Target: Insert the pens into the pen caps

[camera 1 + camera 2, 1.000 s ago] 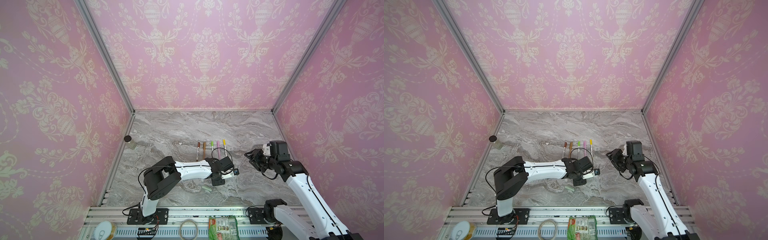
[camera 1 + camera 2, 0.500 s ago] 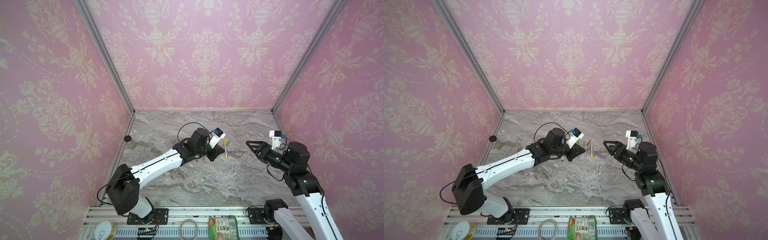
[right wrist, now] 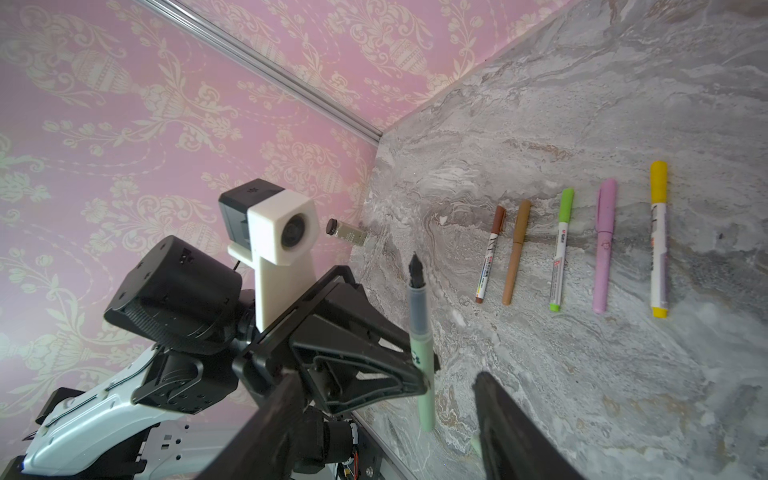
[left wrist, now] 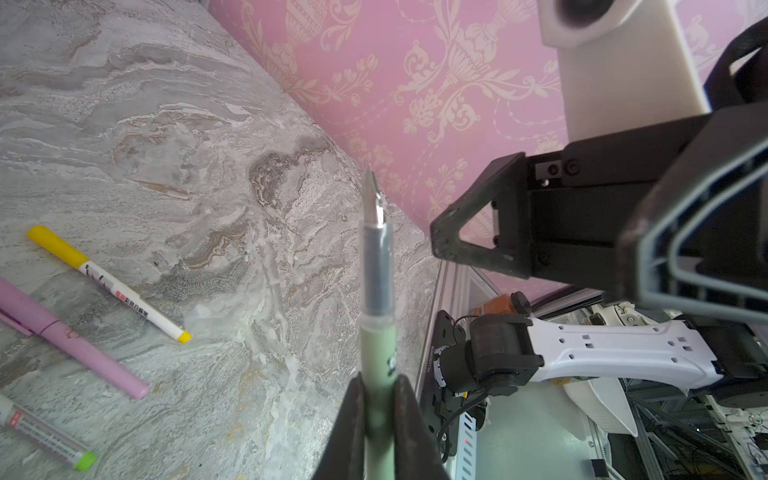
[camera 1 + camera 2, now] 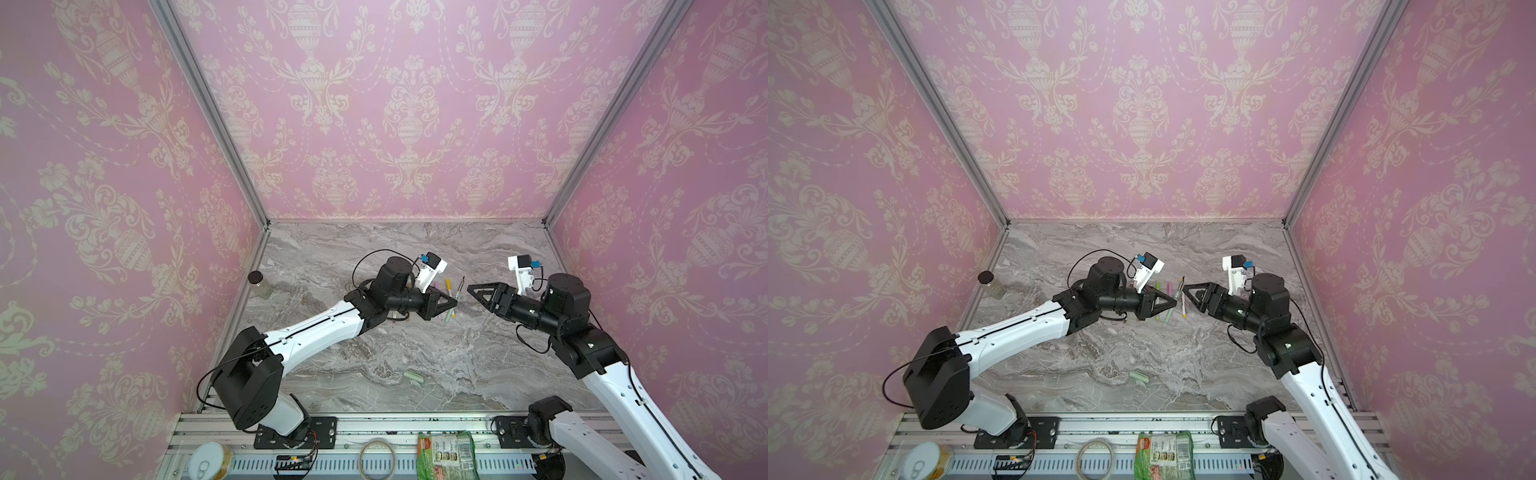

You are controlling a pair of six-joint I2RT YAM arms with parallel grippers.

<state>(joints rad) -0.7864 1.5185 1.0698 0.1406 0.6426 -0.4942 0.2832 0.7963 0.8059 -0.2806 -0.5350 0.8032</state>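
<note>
Both top views: high overhead from the near edge, tilted down over the whole tabletop [image 5: 415, 332]. Left wrist view: close, along its fingers [image 4: 349, 428], facing the right arm [image 4: 602, 357]. Right wrist view: close, facing the left arm [image 3: 104, 415]. Wrist views share the green pen [image 4: 376, 353].

Left arm [image 5: 316, 332] and right arm [image 5: 623, 411] wear white shells over black joints, with thin black cables [image 5: 385, 250] looping past white camera blocks [image 5: 432, 270]. Left tool [image 5: 455, 305] and right tool [image 5: 471, 289] are black triangular frames.
</note>
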